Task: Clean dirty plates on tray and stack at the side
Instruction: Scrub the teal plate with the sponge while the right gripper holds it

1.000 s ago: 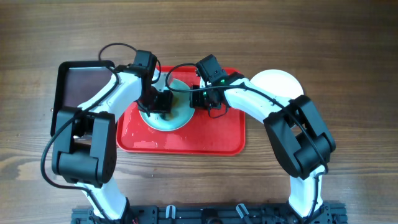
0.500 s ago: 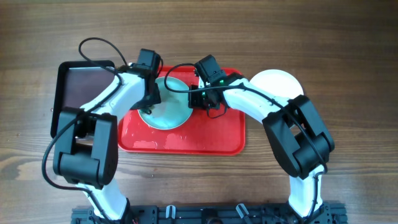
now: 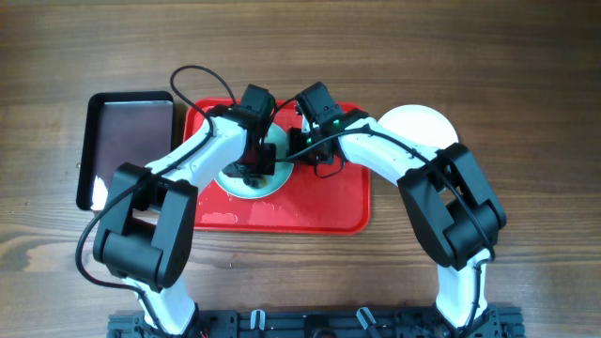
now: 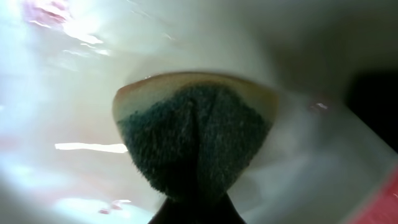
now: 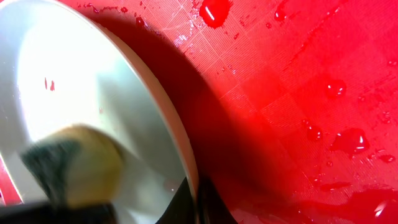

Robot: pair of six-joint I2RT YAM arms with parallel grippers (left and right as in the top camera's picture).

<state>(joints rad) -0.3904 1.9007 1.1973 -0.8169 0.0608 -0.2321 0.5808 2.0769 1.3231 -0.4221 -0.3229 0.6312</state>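
Two trays [image 3: 319,211], the red one's long axis left-right

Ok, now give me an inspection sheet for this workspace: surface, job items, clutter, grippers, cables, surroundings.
Surface: wooden table.
Job's things: pale turquoise plate lies on the red tray; white plate sits on the table right of the tray, partly hidden by the right arm.
Clutter: black tray left of the red tray; water droplets on the red tray.
Grippers: left gripper shut on a sponge pressed against the turquoise plate; right gripper shut on that plate's rim.
Cables: black cable loops out from the left arm over the table.
Surroundings: black mounting rail at the arms' bases; otherwise nothing seen.
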